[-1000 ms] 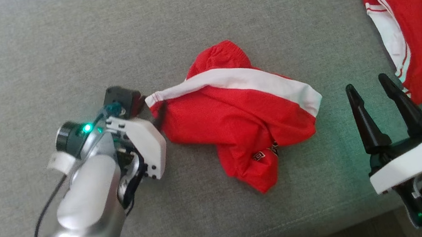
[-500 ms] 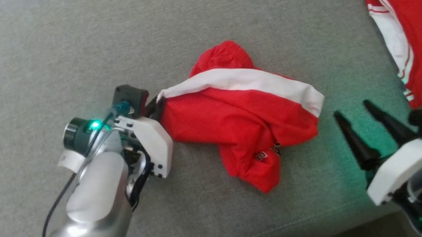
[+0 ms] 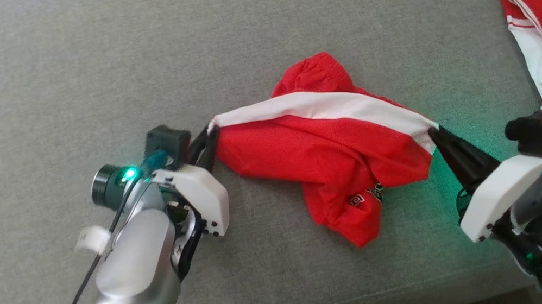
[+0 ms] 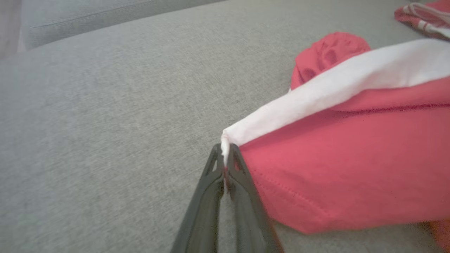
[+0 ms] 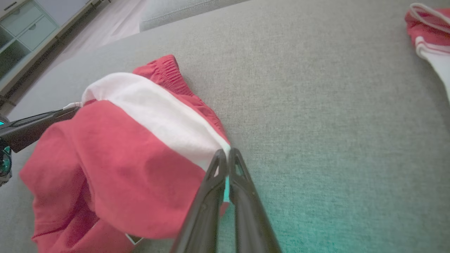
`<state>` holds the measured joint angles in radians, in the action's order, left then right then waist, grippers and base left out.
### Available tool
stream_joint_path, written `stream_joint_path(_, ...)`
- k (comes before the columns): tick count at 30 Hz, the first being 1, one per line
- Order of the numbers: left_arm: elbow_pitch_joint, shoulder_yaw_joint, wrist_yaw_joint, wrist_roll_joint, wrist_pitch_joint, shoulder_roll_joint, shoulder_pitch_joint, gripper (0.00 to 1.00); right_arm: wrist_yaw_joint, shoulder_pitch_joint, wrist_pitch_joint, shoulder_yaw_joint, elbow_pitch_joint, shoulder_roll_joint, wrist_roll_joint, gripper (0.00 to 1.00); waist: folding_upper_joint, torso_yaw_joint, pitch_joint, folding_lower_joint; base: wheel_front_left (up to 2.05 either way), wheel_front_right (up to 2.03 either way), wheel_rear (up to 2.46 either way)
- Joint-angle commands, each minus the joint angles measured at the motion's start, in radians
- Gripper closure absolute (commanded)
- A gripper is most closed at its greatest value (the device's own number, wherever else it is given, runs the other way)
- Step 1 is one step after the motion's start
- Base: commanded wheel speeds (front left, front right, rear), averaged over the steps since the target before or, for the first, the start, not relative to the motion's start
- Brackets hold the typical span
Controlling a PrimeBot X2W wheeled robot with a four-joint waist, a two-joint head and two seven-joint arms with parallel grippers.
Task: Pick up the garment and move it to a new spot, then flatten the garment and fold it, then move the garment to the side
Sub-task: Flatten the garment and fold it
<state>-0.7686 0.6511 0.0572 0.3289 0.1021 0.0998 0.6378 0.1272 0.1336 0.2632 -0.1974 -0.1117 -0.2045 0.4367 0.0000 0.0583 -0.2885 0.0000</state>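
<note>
Left gripper (image 3: 210, 135) pinching garment (image 3: 326, 153), right gripper (image 3: 436, 134) pinching opposite corner

I see the garment (image 3: 328, 164), red shorts with a white stripe, bunched on the grey cushion (image 3: 70, 70) near its front edge. The stripe is slack and bowed and one leg trails toward me.

Home: grey fabric sofa (image 3: 70, 70), drawer cabinet (image 5: 21, 28) beyond.
</note>
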Motion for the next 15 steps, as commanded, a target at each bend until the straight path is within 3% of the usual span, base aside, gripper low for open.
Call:
stream_joint_path(1,0.034,-0.042,-0.012,0.011,0.029,0.02,0.01,1.0,0.003,0.016,-0.016,-0.016,0.034,-0.025,0.011,1.0,0.0,-0.01,0.009,0.0,0.0,0.0,0.0)
stream_joint_path(9,0.188,-0.098,-0.085,0.016,0.142,0.057,-0.057,1.0,0.003,0.012,-0.107,0.018,0.134,-0.063,-0.017,1.0,0.0,-0.027,0.06,0.0,0.0,0.0,0.0)
stream_joint_path(13,0.379,-0.14,-0.141,-0.006,0.156,0.103,-0.1,1.0,0.003,0.023,-0.131,0.042,0.232,-0.089,-0.054,1.0,0.0,-0.027,0.096,0.0,0.0,0.0,0.0)
stream_joint_path(15,0.559,-0.176,-0.185,-0.028,0.158,0.146,-0.134,1.0,0.003,0.041,-0.118,0.065,0.319,-0.113,-0.077,1.0,0.0,-0.024,0.127,0.0,0.0,0.0,0.0)
